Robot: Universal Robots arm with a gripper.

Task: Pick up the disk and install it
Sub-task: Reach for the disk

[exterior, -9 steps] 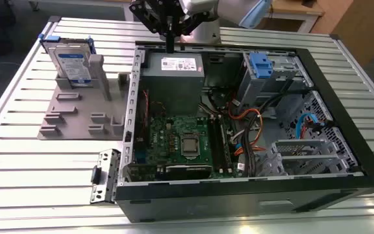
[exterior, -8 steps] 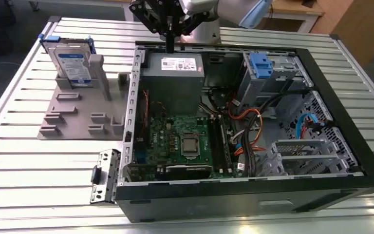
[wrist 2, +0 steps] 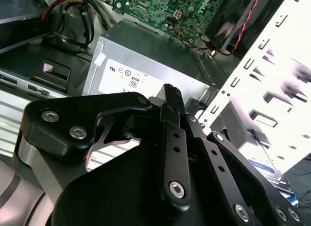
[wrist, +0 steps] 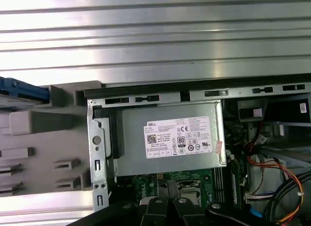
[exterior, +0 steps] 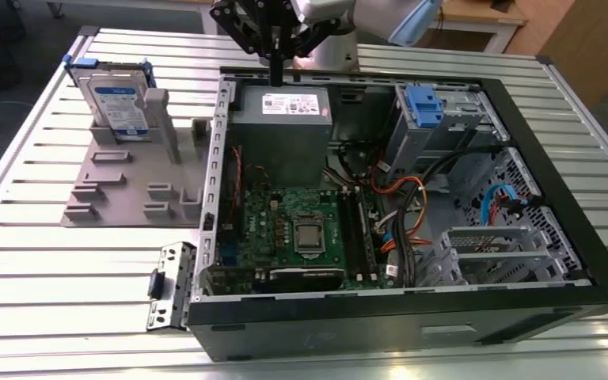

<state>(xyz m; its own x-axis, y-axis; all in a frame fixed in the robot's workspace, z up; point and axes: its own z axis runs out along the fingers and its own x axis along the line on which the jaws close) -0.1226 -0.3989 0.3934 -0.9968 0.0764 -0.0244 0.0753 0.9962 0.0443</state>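
Disk stood upright in the grey stand, well apart from the hand, which hung closed and empty over the computer case; grasping well likely meant opening squarely over its top edge

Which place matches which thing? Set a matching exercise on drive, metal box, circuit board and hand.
1 silver hard drive in a blue plastic frame
2 grey metal box with a white sticker
3 green circuit board
4 black hand

A flat on the floor of the black computer case
B standing upright in the grey plastic holder
C hovering over the box
D against the case's wall, beside the board

Pairs: 1-B, 2-D, 3-A, 4-C
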